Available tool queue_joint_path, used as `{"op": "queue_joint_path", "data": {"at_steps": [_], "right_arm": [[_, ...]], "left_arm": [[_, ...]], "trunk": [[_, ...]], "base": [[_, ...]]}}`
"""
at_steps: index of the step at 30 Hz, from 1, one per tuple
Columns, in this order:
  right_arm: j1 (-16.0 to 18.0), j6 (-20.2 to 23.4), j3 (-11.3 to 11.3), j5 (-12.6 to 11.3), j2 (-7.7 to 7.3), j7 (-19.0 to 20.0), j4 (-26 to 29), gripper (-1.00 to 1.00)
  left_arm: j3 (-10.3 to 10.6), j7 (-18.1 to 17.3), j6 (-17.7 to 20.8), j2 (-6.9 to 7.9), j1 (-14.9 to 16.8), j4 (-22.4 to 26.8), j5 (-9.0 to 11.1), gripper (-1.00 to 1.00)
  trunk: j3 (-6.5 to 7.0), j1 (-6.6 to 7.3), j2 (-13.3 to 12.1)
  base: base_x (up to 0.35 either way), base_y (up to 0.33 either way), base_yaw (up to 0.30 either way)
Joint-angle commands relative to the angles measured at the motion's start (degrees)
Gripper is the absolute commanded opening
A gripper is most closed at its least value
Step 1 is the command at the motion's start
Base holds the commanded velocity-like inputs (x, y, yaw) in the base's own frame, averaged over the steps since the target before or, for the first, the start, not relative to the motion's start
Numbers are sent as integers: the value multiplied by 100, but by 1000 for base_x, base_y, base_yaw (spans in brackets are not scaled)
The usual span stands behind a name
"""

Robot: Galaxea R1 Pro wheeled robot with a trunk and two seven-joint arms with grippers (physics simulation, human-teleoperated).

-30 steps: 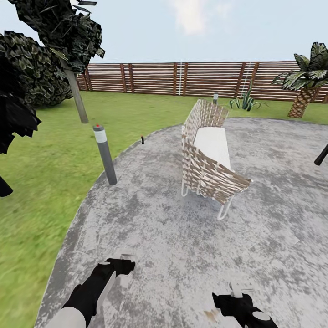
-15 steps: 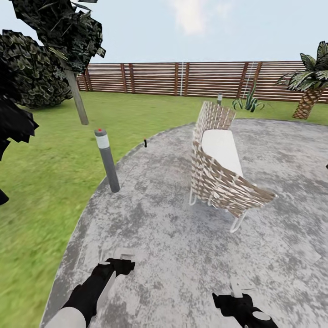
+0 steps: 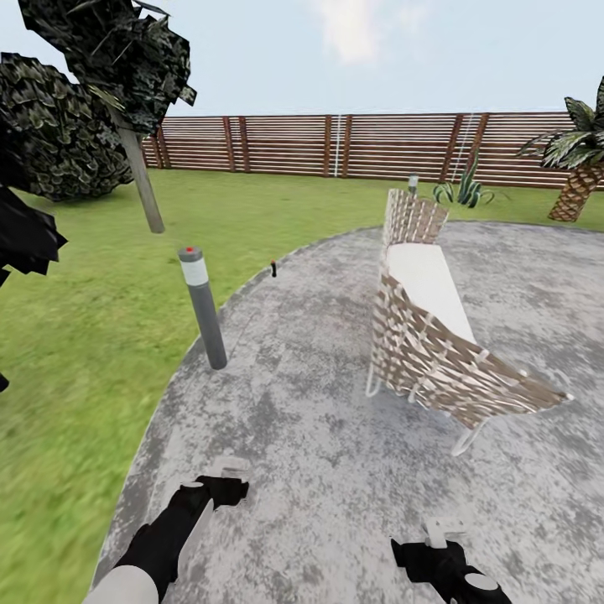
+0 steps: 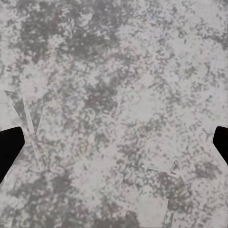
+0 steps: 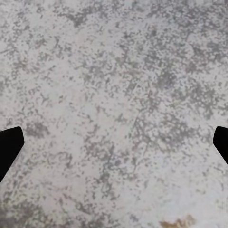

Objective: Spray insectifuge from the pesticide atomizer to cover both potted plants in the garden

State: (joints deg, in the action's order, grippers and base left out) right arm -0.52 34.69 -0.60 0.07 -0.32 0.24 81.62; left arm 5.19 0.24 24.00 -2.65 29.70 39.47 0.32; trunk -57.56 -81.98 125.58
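Observation:
I am on the grey paving point(image 3: 335, 436) of the garden, facing the lawn point(image 3: 92, 310) and the brown slatted fence point(image 3: 335, 144). A tiny dark upright thing point(image 3: 273, 268) stands at the paving's far edge, too small to tell whether it is the pesticide atomizer. The potted plants are out of view. My left gripper point(image 3: 225, 476) and right gripper point(image 3: 439, 533) hang low over the paving. Each is open and holds nothing, as the left wrist view point(image 4: 114, 142) and the right wrist view point(image 5: 114, 147) show over bare stone.
A grey bollard post point(image 3: 203, 309) stands at the paving's left edge. A wicker bench point(image 3: 436, 327) with a white seat stands ahead on the right. Dark bushes point(image 3: 59, 126) and a thin trunk point(image 3: 143, 184) are on the left. A spiky plant point(image 3: 466, 191) and a palm point(image 3: 583, 168) stand by the fence.
The whole view has shifted: the bench and bollard now sit lower, nearer and further right, so the camera has moved. Both arms keep their pose.

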Motion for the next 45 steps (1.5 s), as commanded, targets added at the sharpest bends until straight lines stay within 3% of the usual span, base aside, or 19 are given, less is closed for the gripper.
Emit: {"op": "queue_joint_path", "data": {"at_steps": [1, 15, 31, 45], "right_arm": [[-1, 29, -4, 0, -2, 2, 11, 100], [-1, 28, -27, -6, 32, -1, 11, 100], [-1, 29, -37, -5, 32, -6, 11, 100], [-1, 29, -20, -7, 32, -6, 11, 100]], "left_arm": [[9, 3, 28, 1, 1, 8, 3, 100], [18, 3, 29, 1, 1, 8, 1, 100], [14, 3, 28, 1, 1, 8, 3, 100], [13, 3, 29, 1, 1, 7, 3, 100]], "trunk": [[-4, -3, 2], [-4, -3, 2], [-4, -3, 2], [-4, -3, 2]], "base": [[328, 193, 0], [328, 193, -11], [328, 193, -211], [331, 158, -19]]}}
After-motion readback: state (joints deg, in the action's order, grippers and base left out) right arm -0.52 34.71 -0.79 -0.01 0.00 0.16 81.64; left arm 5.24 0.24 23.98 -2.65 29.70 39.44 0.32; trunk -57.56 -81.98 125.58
